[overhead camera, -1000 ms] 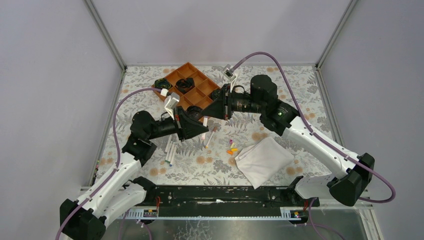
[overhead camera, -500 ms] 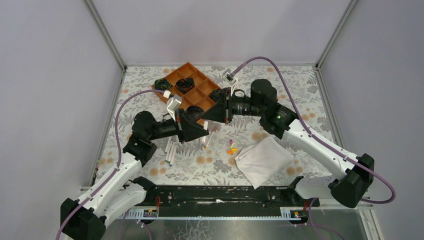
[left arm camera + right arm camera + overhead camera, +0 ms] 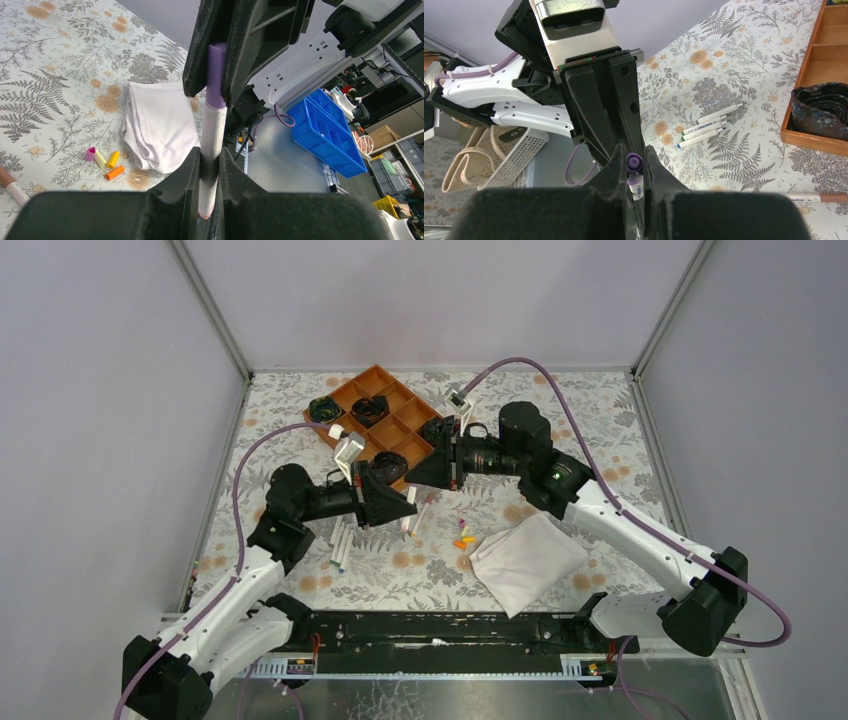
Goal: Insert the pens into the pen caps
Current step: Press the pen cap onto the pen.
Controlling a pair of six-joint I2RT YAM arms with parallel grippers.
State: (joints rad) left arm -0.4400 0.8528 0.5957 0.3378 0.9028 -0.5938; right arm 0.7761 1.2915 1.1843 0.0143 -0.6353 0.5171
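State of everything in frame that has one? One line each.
left gripper: shut on the pen
right gripper: shut on the purple cap
pen: held between both grippers, its end in the purple cap
purple cap: on the pen's end; cannot tell if fully seated
loose caps: lying free, on no pen
loose pens: lying side by side, untouched
cloth: folded, lying flat

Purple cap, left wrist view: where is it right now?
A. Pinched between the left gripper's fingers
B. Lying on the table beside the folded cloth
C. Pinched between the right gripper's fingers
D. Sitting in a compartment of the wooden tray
C. The purple cap sits between the fingers of the right gripper, while the left gripper clamps the barrel of the white pen that meets the cap end to end.
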